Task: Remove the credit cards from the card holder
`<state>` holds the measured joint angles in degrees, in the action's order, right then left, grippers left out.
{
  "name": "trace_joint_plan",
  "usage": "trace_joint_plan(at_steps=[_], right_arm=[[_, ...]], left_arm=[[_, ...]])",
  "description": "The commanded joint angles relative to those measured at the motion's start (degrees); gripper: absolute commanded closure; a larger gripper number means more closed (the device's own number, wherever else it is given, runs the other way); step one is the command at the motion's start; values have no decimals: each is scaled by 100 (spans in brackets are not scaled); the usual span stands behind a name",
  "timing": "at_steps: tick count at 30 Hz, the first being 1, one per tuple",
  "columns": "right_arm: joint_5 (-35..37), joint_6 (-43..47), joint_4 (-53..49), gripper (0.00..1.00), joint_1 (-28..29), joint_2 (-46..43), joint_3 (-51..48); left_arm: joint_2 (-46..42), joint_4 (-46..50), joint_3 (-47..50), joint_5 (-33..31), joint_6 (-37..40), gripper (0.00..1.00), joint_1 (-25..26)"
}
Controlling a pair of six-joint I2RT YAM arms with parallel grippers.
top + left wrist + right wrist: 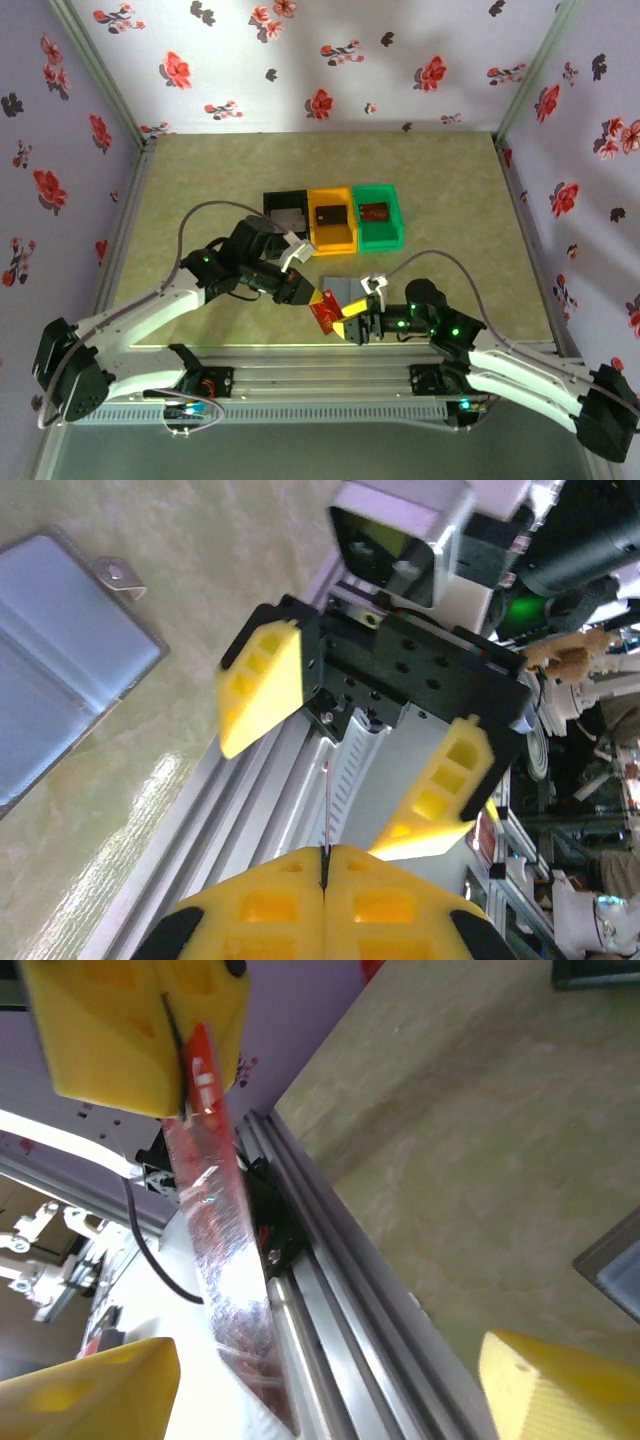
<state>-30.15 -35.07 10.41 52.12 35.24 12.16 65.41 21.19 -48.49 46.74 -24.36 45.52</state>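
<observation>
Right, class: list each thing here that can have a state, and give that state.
left pincer: shut on the red credit card
right pincer: open
card holder: flat on the table, ungripped
black bin: holds a grey card
orange bin: holds a dark card
green bin: holds a reddish card

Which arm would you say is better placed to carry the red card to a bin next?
Left, probably: the left tool is shut on the red card, while the right tool is open and holds nothing.
</observation>
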Motion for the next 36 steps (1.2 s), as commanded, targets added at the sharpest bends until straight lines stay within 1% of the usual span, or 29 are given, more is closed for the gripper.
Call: trace_joint_plan(at_steps=[1, 2, 3, 6, 10, 15, 18, 22, 28, 31, 36], right_arm=[[694, 154, -540, 14, -27, -523, 85], [824, 158, -646, 13, -41, -637, 72], [945, 166, -759, 12, -46, -914, 61], [1274, 187, -1092, 8, -76, -1379, 66], [1593, 177, -1417, 5, -107, -1827, 84], [1940, 47, -1637, 3, -154, -1978, 102], [2307, -141, -1744, 1, -201, -1956, 111], [2523, -352, -1761, 1, -333, -1909, 94], [2464, -741, -1621, 1, -592, -1823, 24], [2206, -1008, -1192, 1, -676, -1699, -109], [2068, -1408, -413, 1, -710, -1544, -396]], left_arm=[[-179, -183, 90, -249, -211, 100, -109], [-199, -228, 102, -308, -249, 100, -130], [-221, -240, 111, -447, -289, 100, -148], [-304, -333, 192, -886, -476, 100, -209], [-459, -904, 480, -1308, -1011, 100, -279], [-693, -1653, 892, -1848, -1647, 100, -289], [-725, -1869, 1021, -2015, -1852, 100, -289], [-799, -2207, 1285, -2276, -2128, 100, -288], [-843, -2742, 1653, -2566, -2533, 100, -284], [-858, -3061, 1859, -2707, -2686, 100, -271], [-884, -3557, 2140, -2884, -2932, 100, -220]])
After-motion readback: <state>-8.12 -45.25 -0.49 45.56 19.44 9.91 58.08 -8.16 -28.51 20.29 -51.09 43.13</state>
